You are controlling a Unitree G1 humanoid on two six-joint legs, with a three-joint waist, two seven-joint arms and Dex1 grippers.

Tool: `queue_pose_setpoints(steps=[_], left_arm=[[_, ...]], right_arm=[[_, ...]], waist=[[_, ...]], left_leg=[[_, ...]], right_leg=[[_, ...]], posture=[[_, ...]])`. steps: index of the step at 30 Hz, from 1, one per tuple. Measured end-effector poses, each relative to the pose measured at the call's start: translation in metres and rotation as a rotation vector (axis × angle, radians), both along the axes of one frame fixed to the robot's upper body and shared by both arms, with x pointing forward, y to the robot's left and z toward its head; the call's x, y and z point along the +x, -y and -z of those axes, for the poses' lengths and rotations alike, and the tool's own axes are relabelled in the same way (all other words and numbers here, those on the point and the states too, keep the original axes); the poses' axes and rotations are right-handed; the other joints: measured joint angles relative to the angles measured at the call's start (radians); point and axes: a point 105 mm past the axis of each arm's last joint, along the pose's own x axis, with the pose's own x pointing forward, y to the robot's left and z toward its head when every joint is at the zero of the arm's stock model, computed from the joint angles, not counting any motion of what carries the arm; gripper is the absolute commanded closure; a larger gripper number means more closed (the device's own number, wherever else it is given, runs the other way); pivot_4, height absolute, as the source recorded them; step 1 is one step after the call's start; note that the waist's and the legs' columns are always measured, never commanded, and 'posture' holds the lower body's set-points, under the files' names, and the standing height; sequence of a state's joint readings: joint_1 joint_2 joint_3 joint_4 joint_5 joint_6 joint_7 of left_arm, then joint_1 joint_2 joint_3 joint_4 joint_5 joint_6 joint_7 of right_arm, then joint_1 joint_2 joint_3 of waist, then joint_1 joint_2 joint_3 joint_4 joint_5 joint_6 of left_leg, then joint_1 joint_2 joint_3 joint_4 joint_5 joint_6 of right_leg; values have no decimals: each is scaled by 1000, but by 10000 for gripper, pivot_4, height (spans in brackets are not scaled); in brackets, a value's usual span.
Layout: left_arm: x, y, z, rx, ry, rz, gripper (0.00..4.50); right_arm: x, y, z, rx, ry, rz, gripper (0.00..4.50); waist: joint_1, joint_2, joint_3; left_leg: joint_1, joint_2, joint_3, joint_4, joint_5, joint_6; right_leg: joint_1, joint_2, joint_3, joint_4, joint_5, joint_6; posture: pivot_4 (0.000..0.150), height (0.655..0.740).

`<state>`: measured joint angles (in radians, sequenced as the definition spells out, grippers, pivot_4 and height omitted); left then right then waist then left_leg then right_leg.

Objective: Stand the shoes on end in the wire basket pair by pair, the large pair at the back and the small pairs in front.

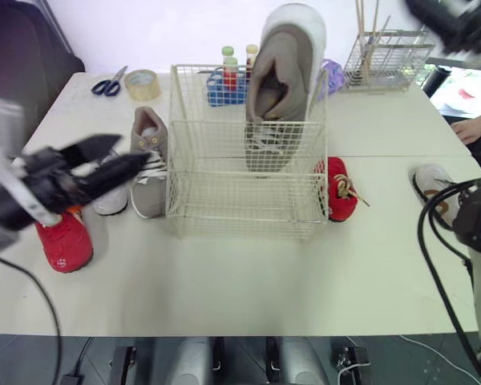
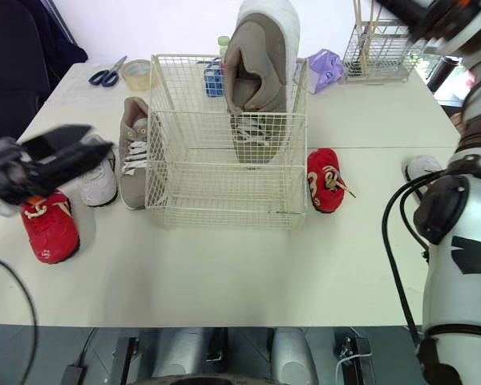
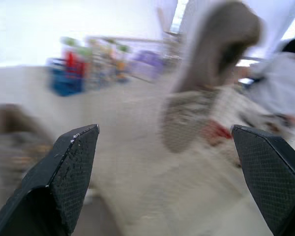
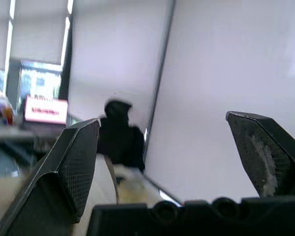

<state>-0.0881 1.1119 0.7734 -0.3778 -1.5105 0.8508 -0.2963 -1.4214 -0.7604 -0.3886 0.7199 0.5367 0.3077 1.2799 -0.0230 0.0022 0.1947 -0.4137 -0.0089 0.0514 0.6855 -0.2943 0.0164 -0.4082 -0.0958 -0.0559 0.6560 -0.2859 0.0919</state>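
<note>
Nearest the front edge, close to the table's [image 1: 240,289] left side, a small red shoe [image 1: 64,241] lies flat on its sole. The left gripper [image 1: 128,152] hangs over it, pointing toward the basket, its two black fingers spread well apart and holding nothing. Just behind the gripper, a small white shoe [image 1: 112,199] lies flat, and a large grey shoe [image 1: 148,164] lies beside it with its laces up, close against the left wall of the wire basket [image 1: 224,200].

The basket stands in the middle of the table. Inside it, one large grey shoe [image 1: 280,88] is set on end toward the back right corner, toe down and heel up. Its upper half rises well above the rim, and the front of the basket holds nothing.

Just outside the basket's right wall lies a second small red shoe [image 1: 338,188] with tan laces. Further right, near the table's right edge, a second white shoe [image 1: 431,184] is partly hidden by a black cable.

Along the back edge, a pair of scissors [image 1: 107,84] and a roll of tape [image 1: 142,83] sit at the left corner. A blue rack of bottles [image 1: 223,90] stands behind the basket, with a purple bag [image 2: 325,68] beyond it. A small wire rack holding thin sticks [image 1: 389,60] is at the back right corner. The right gripper [image 4: 162,120] is raised high above that back right corner, its fingers wide apart and empty.
</note>
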Motion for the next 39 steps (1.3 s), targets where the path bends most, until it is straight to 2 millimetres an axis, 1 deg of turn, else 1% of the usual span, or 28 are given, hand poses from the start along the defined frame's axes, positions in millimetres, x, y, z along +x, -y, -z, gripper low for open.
queue_pose_setpoints(steps=[1,2,4,5,6,7,9,11,13,14,17,20,23,26,29,36,39], left_arm=[[3,-13,-1,-3,-7,-51,0],[8,-27,-1,6,-31,-93,0],[19,-58,1,-18,-71,-188,0],[24,-68,3,-48,-86,-199,0],[29,-74,6,-75,-113,-183,0],[33,-76,13,-81,-153,-165,0],[43,-75,28,-108,-230,-77,0],[54,-74,42,-130,-293,-13,0],[68,-72,50,-174,-320,41,0],[79,-69,53,-205,-333,68,0],[99,-58,63,-233,-374,118,0],[119,-41,78,-223,-422,164,0],[137,-28,88,-214,-452,168,0],[147,-24,92,-198,-459,151,0],[151,-24,98,-176,-476,122,0],[160,-26,125,-111,-538,23,0],[162,-30,122,-146,-515,-8,0]], right_arm=[[-9,-9,-3,-11,3,-50,528],[-24,-25,5,-85,-11,-135,528],[-47,-67,37,-281,-97,-329,528],[-55,-85,61,-390,-164,-401,528],[-60,-100,84,-484,-235,-458,528],[-63,-112,101,-551,-294,-504,528],[-71,-121,119,-627,-350,-554,528],[-79,-126,126,-675,-350,-582,528],[-85,-131,134,-710,-350,-602,528],[-86,-133,138,-721,-356,-599,528],[-84,-136,148,-726,-385,-583,528],[-81,-134,150,-706,-401,-551,528],[-81,-132,147,-680,-409,-527,528],[-82,-132,147,-673,-408,-509,528],[-81,-128,149,-662,-428,-476,528],[-84,-127,145,-656,-419,-440,528],[-84,-128,145,-654,-416,-431,528]], waist=[[2,0,0],[6,-2,-1],[6,-2,-2],[7,-3,-2],[11,-3,-2],[12,-3,-1],[22,-3,-1],[28,-5,-2],[34,-9,-3],[37,-11,-4],[36,-16,-5],[33,-17,-4],[33,-19,-3],[24,-19,-3],[14,-19,-3],[12,-19,-3],[12,-19,-3]], left_leg=[[3,0,1,-2,0,-1],[4,1,0,-4,1,-2],[5,3,0,-5,1,-2],[5,3,0,-5,2,-3],[5,3,0,-4,2,-3],[4,2,1,-3,1,-2],[4,-1,1,-2,0,0],[4,-1,3,-1,-1,2],[3,-1,4,-1,-1,2],[3,-1,4,-1,-1,2],[3,-1,5,0,-1,3],[3,-1,7,1,-1,3],[2,0,7,0,-1,3],[2,1,8,0,-1,3],[2,1,8,0,-1,3],[2,1,8,0,-1,3],[2,1,8,0,-1,3]], right_leg=[[1,0,0,0,0,0],[2,1,-1,0,0,0],[2,2,-1,1,0,0],[2,2,-1,2,0,0],[2,2,-1,3,0,0],[1,2,-1,3,0,0],[1,0,-1,4,0,0],[1,0,-1,4,0,0],[1,3,-2,3,0,0],[1,3,-2,3,0,0],[1,3,-2,5,0,0],[0,3,-2,5,0,1],[-1,3,-2,5,0,1],[-2,3,-3,5,1,1],[-3,2,-3,6,1,1],[-3,-1,-3,7,1,1],[-3,-1,-3,7,1,2]], posture=[[1500,7400],[1500,7400],[1500,7400],[1500,7400],[1500,7400],[1500,7400],[1500,7400],[1500,7400],[1500,7400],[1500,7400],[1500,7400],[1500,7400],[1500,7400],[1500,7400],[1500,7400],[1500,7400],[1500,7400]])
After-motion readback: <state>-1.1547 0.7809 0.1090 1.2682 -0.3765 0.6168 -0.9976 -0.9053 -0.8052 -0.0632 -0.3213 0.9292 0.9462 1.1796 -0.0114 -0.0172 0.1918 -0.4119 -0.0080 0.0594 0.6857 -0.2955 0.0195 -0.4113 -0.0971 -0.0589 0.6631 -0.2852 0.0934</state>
